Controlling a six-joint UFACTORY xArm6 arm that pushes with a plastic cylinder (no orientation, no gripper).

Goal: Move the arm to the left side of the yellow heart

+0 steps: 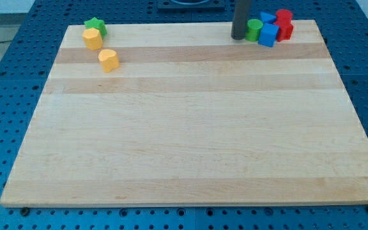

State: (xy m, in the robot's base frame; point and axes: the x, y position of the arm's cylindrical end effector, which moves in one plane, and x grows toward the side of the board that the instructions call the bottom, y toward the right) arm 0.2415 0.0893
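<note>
presently: wooden board, no containers. yellow heart at ten o'clock, below yellow block and green star. my tip at one o'clock, touching green cylinder; blue blocks, red blocks beside. no pincer fitted.

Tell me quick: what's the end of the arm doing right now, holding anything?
No gripper: my tip holds nothing, moving at the view's top, just left of the green block, far right of the yellow heart.
</note>
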